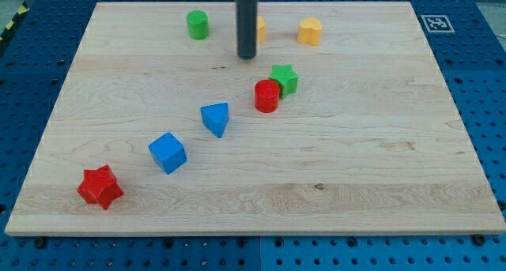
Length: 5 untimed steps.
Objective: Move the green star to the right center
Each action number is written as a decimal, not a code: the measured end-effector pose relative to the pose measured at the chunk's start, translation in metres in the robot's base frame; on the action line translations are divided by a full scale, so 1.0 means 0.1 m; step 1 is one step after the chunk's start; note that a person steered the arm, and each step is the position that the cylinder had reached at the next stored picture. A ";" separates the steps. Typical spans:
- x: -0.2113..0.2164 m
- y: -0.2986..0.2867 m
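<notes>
Toward the view's top centre, my tip (247,56) rests on the board (379,168), just up-left of the green star (284,79); a bare rod, nothing grasped. Star sits touching the red cylinder (267,96) at its lower left. A yellow block (259,30) is half hidden behind the rod. Risk: a push from here could catch the red cylinder too, or drive the star down-right instead of straight right.

A pale wooden board (379,160) carries eight blocks: a green cylinder (198,24) and two yellow blocks (310,31) far, a green star (285,79) touching a red cylinder (267,95), a blue wedge (215,118), a blue cube (168,152) and a red star (100,186) near left.
</notes>
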State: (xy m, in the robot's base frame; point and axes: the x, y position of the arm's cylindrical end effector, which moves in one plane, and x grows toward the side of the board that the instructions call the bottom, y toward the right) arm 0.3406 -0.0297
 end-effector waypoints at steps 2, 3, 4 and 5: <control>0.50 0.30; 0.60 0.73; 0.84 1.14; 1.00 1.55</control>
